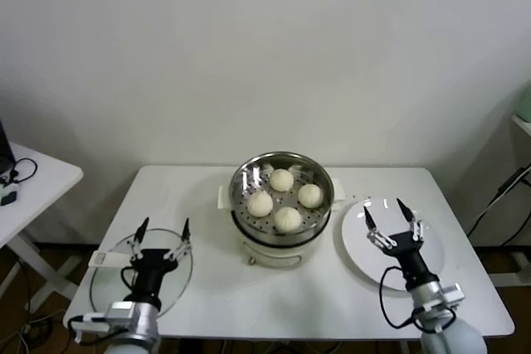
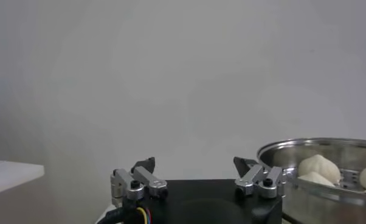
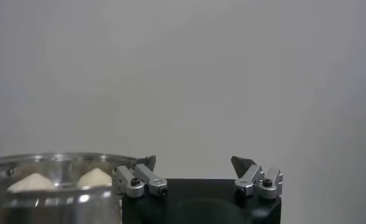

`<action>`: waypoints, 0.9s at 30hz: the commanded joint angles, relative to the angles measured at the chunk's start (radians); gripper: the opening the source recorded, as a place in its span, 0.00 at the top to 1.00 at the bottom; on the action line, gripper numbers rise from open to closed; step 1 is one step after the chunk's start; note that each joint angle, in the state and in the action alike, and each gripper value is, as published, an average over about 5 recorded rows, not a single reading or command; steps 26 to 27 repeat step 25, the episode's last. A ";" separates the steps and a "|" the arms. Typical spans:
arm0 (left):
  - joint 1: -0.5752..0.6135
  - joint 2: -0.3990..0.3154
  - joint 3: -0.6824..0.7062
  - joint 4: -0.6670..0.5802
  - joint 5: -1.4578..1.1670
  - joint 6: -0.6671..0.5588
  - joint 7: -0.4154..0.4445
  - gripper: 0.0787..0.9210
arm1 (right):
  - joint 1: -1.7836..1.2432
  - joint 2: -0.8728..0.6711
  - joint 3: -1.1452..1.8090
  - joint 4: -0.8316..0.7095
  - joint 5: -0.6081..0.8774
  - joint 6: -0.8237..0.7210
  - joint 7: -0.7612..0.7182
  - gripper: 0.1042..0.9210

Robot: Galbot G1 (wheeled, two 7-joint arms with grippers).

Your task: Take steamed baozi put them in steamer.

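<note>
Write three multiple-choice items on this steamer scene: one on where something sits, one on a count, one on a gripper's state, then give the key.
1. Where does the glass lid lie?
A. on the steamer
B. on the table to the robot's left of the steamer
C. on the white plate

2. How many steamed baozi are in the steamer?
A. two
B. three
C. four

3. How is the right gripper?
A. open, empty, above the white plate
B. shut on a bun
C. inside the basket

Key: 1 B, the lid rests flat on the table under the left gripper. 2 C, four buns show on the perforated floor. 3 A, its fingers are spread with nothing between them.
</note>
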 commanded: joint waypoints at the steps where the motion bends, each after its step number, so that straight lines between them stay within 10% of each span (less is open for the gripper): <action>1: 0.006 -0.003 -0.026 -0.003 -0.048 -0.007 0.033 0.12 | -0.144 0.087 0.078 0.016 -0.028 0.012 -0.031 0.12; 27: -0.006 0.010 -0.044 0.017 -0.081 -0.010 0.046 0.12 | -0.139 0.103 0.087 0.017 -0.024 0.009 -0.057 0.12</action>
